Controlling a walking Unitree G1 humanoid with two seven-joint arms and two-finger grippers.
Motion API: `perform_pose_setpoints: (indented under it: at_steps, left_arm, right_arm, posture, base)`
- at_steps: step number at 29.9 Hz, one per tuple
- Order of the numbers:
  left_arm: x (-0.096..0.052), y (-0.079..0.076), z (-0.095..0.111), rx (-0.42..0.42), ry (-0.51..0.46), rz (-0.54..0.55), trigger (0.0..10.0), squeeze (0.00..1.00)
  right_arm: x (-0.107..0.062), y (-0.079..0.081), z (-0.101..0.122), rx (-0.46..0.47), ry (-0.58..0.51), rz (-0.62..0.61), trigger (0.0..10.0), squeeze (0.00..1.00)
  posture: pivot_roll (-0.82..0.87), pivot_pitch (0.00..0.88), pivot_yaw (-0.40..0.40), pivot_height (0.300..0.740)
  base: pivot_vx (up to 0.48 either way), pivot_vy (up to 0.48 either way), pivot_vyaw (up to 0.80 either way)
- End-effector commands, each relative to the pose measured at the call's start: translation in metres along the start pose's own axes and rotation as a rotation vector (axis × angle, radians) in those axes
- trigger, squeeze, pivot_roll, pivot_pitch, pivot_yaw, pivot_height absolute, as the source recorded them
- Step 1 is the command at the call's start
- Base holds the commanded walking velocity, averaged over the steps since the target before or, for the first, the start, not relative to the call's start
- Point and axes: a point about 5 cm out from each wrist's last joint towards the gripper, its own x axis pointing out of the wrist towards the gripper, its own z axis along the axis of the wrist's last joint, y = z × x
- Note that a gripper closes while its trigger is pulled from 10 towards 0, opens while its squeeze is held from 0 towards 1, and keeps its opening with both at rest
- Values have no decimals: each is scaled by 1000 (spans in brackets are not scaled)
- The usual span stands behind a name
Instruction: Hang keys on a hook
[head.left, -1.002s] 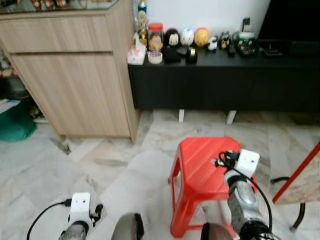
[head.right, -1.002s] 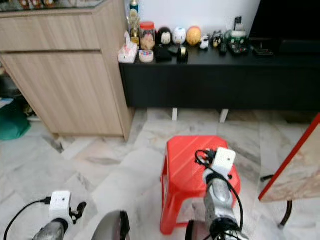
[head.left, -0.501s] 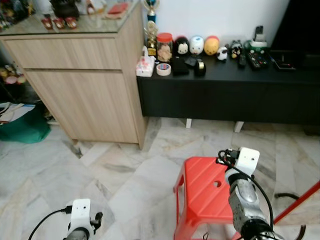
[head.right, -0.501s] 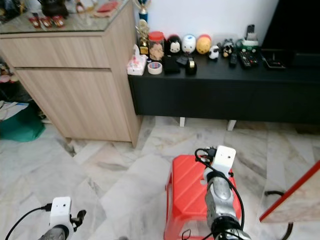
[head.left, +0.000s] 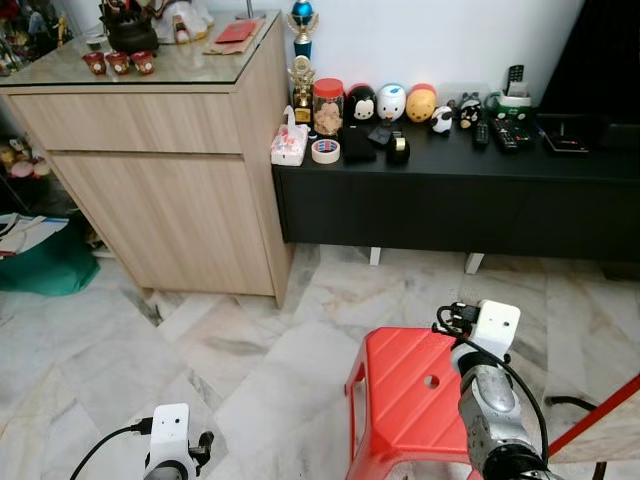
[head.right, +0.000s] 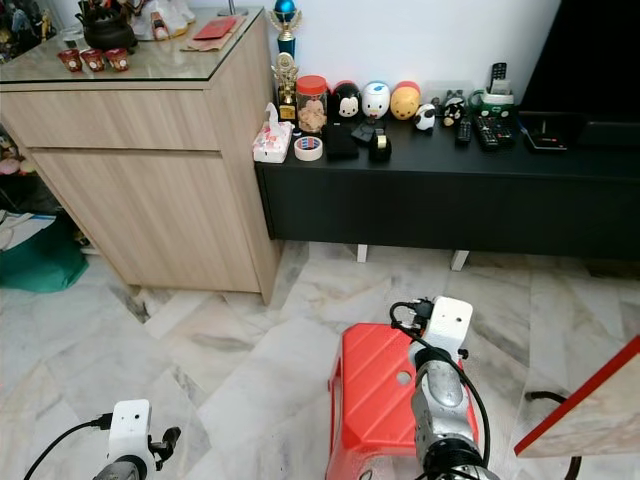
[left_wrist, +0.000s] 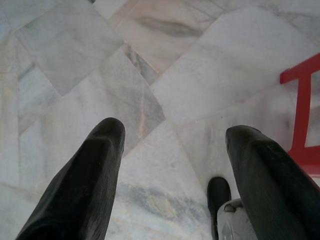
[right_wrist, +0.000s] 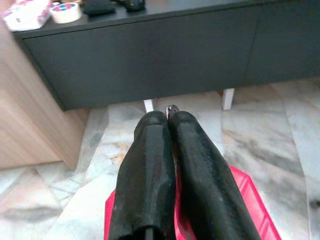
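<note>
My right gripper (right_wrist: 167, 116) is shut on the keys, of which a small metal tip (right_wrist: 172, 108) pokes out between the fingertips. It is raised above a red plastic stool (head.left: 410, 395) and points toward the black low console (head.left: 450, 195). In the head views its white wrist camera (head.left: 497, 325) sits over the stool's far edge. My left gripper (left_wrist: 175, 131) hangs low over the marble floor, open, with nothing between its fingers (left_wrist: 102, 150). The stool's leg (left_wrist: 300, 100) stands just beside it.
A light wooden cabinet (head.left: 160, 160) with trinkets on its glass top stands at the left. The console carries figurines, a jar, a tape roll (head.left: 324, 151) and remotes. A green bag (head.left: 40, 265) lies far left; a red-edged board (head.left: 600, 415) leans at right.
The camera has lifted, bringing the cabinet's top into view and sliding the stool lower in the picture. The right gripper stays shut above the stool; the left arm still hangs.
</note>
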Motion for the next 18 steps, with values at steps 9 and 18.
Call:
perform_pose_setpoints:
  at_steps: [9,18]
  left_arm:
    - [-7,-2,-20,-22,52,12,10000,0]
    - [-8,-4,-22,-10,59,-5,10000,0]
  right_arm:
    - [-4,-10,-5,-38,21,-35,10000,0]
    - [-4,-22,-3,-43,24,-79,10000,0]
  posture:
    - [-28,0,9,740]
    - [-24,0,0,740]
  base:
    - [0,0,0]
    - [0,0,0]
